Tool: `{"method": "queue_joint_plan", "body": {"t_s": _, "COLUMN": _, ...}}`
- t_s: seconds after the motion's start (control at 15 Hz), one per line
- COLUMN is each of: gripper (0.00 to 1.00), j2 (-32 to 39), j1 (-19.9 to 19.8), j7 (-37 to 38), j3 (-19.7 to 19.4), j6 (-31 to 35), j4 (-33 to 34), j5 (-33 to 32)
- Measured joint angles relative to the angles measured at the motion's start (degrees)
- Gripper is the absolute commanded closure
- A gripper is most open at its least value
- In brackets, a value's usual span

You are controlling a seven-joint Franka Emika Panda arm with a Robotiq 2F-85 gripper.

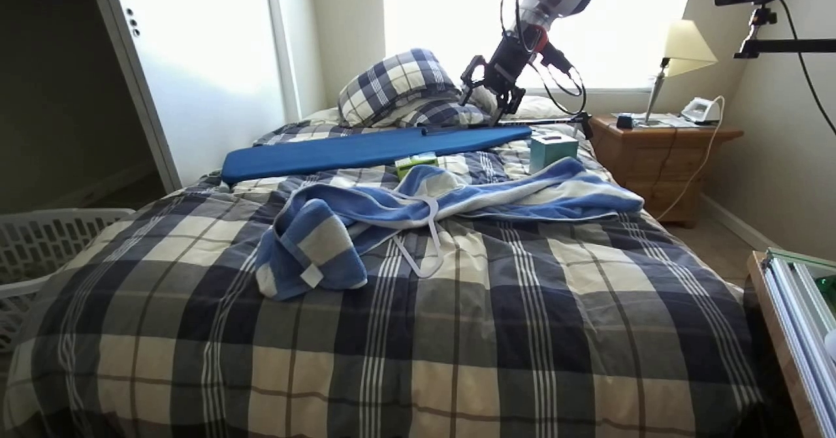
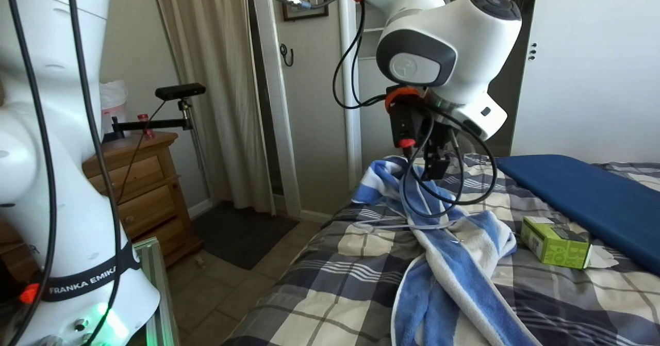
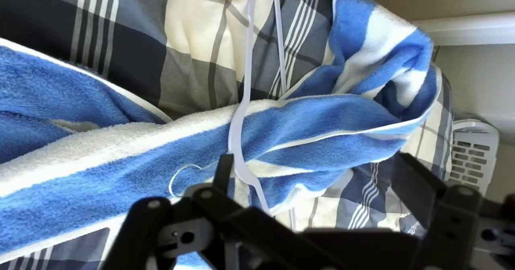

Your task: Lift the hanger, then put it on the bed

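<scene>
In an exterior view, a white basket [image 1: 72, 215] stands left of the hanger [image 1: 433, 225]; a blue board [image 1: 372, 151] lies beyond the hanger, mostly leftward. The hanger rests on the bed [image 1: 457, 340], a striped cloth [image 1: 385, 211] running through it. Higher than it and slightly right hangs the pincer [image 1: 480, 111], fingers wide apart, holding nothing; a teal box [image 1: 546, 157] sits farther right.

wrist view: hanger [image 3: 236, 131] partly hidden behind hand [image 3: 316, 167] | both exterior views: bed [image 1: 483, 373] cut off
</scene>
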Motion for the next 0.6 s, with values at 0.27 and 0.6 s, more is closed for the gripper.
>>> {"method": "queue_joint_plan", "body": {"t_s": 0.27, "gripper": 0.00, "j2": 6.37, "j1": -5.25, "j7": -2.35, "j3": 4.26, "j6": -0.08, "j4": 3.22, "j5": 0.87}}
{"method": "queue_joint_plan", "body": {"t_s": 0.6, "gripper": 0.00, "j2": 17.58, "j1": -10.61, "j7": -6.06, "j3": 8.57, "j6": 0.05, "j4": 11.35, "j5": 4.02}}
